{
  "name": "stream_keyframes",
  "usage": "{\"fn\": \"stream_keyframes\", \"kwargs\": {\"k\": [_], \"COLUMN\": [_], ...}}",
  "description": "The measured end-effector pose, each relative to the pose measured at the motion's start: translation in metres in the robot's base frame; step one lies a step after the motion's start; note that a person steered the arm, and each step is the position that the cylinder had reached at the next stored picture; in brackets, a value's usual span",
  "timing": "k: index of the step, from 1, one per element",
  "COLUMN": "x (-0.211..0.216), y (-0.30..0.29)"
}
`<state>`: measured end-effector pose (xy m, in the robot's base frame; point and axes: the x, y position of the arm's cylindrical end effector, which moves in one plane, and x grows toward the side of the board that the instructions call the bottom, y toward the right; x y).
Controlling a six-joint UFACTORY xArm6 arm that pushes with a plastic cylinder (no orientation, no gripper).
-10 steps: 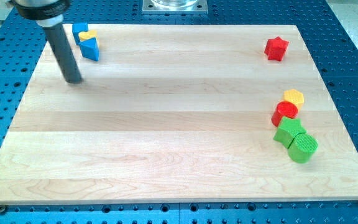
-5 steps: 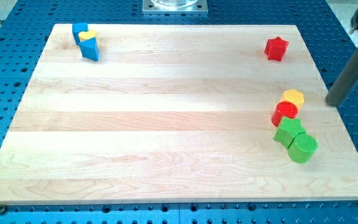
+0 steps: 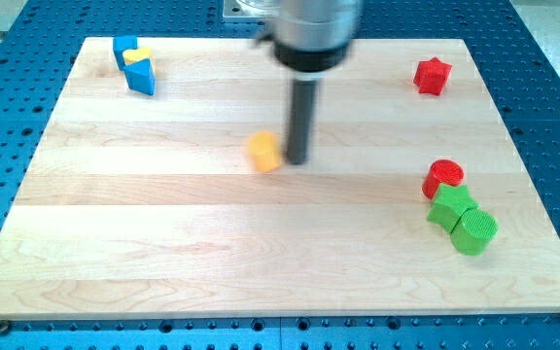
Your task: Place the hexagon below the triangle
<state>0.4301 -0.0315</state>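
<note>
The yellow hexagon (image 3: 264, 152) lies near the board's middle, slightly blurred. My tip (image 3: 297, 160) stands just to its right, touching or nearly touching it. The blue triangle (image 3: 143, 78) lies at the top left corner, with a small yellow heart-like block (image 3: 137, 56) and a blue block (image 3: 123, 46) right above it. The hexagon is far to the right of and below the triangle.
A red star (image 3: 433, 75) lies at the top right. At the right edge a red round block (image 3: 443, 176), a green star (image 3: 452, 205) and a green cylinder (image 3: 474, 231) sit packed together. The wooden board (image 3: 212, 253) rests on a blue perforated table.
The tip swung from the far left to the right edge, then to the middle. The yellow hexagon has slid left from the red round block to the board's middle.
</note>
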Motion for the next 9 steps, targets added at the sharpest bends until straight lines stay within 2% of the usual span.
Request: {"fn": "stream_keyframes", "kwargs": {"k": [1,2,3,4,5,6,7,8,9], "x": [-0.004,0.046,0.107,0.043,-0.036,-0.025,-0.038,-0.103,-0.093], "y": [-0.060,-0.058,-0.115,-0.140,-0.140,-0.148,-0.154,-0.133,-0.132]}}
